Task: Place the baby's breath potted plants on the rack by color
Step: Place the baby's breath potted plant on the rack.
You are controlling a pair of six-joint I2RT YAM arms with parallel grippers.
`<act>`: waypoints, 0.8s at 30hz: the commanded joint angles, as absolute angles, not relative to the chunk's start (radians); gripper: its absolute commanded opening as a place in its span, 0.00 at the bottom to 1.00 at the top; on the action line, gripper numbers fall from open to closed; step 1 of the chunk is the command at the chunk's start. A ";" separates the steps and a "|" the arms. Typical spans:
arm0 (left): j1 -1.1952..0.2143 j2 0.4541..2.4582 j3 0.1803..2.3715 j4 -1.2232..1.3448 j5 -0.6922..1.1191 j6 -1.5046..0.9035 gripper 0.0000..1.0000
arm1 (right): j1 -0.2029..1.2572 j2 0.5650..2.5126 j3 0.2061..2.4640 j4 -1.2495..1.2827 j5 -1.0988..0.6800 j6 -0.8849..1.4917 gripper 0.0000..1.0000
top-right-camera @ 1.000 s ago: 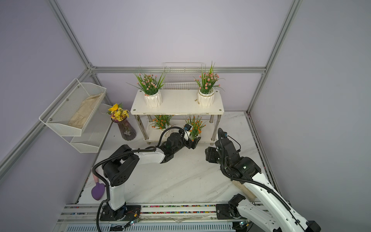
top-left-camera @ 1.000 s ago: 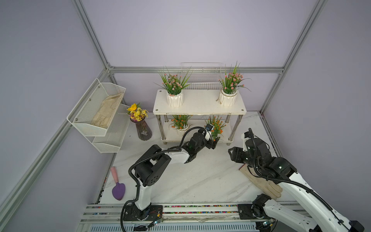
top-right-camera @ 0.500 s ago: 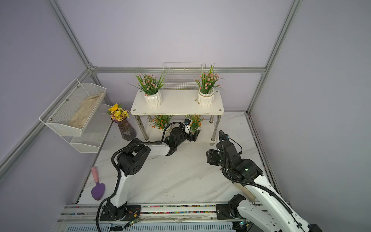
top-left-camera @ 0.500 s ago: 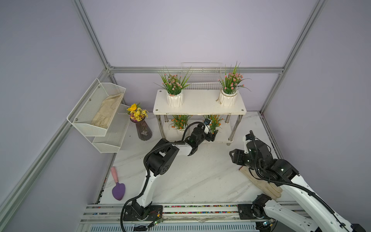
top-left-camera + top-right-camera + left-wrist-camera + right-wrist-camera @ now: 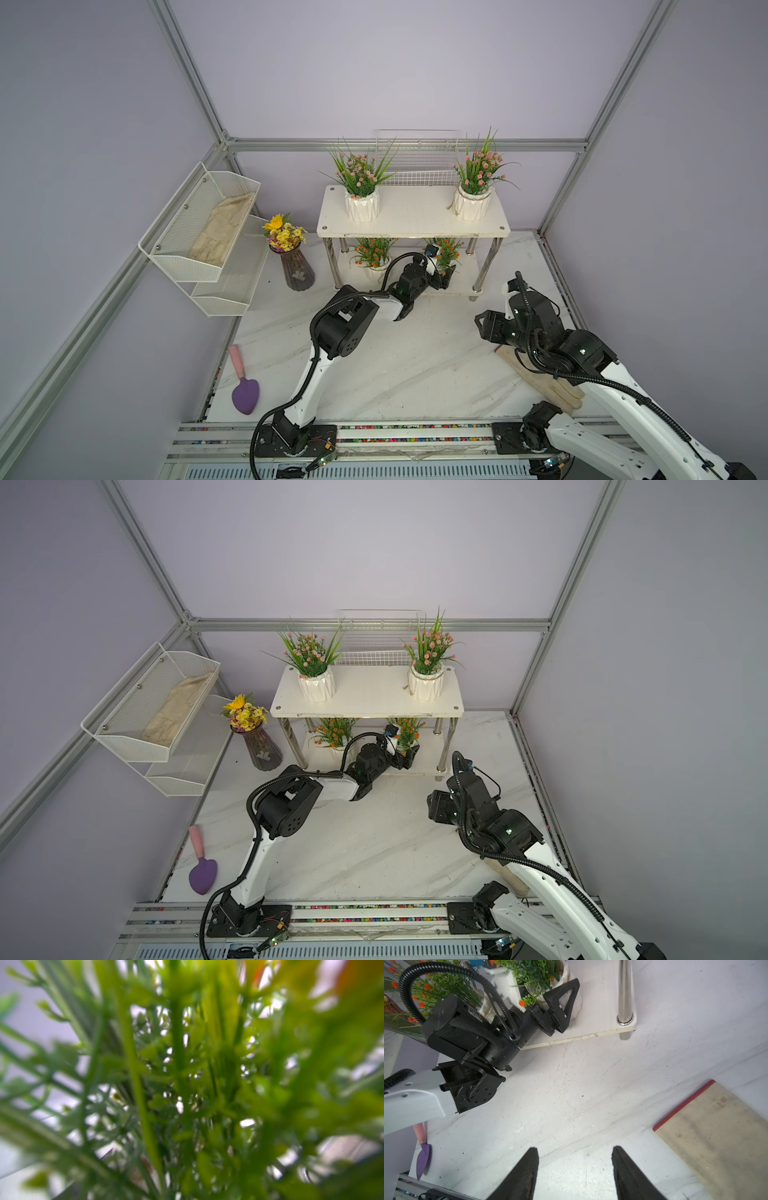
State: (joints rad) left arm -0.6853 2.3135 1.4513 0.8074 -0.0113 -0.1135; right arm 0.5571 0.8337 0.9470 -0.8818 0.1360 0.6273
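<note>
Right wrist view has it plain: my left claw stands spread wide round the white pot of the orange plant. One finger lies flat against the ribbed wall, which I judge to be a grip. The pot is down on the lower board of the rack, beside the other orange plant. Both pink plants sit up top.

Left wrist view is nothing but blurred green stems. That pot looks hard, glazed and smooth, so I reckon it's slippery and would chip if knocked. The foliage is soft and light, no good for holding. The best hold is across the pot's wall, low, below the rim.

My right claw hangs about half open over the desk, empty.
</note>
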 commanded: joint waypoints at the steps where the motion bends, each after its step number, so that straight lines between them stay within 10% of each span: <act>1: -0.686 2.290 1.517 0.896 0.000 -0.117 0.43 | 0.555 0.821 0.936 -0.881 0.133 0.643 0.60; 14: -0.687 2.212 1.394 0.930 -0.035 -0.116 1.00 | 0.554 0.818 0.935 -0.872 0.125 0.641 0.69; 24: -0.689 2.126 1.313 0.886 -0.023 -0.106 1.00 | 0.555 0.827 0.930 -0.852 0.126 0.638 0.79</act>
State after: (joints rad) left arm -0.6865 2.1925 1.3651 0.8513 -0.0250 -0.1116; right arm 0.5571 0.8291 0.9436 -0.8768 0.1219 0.6312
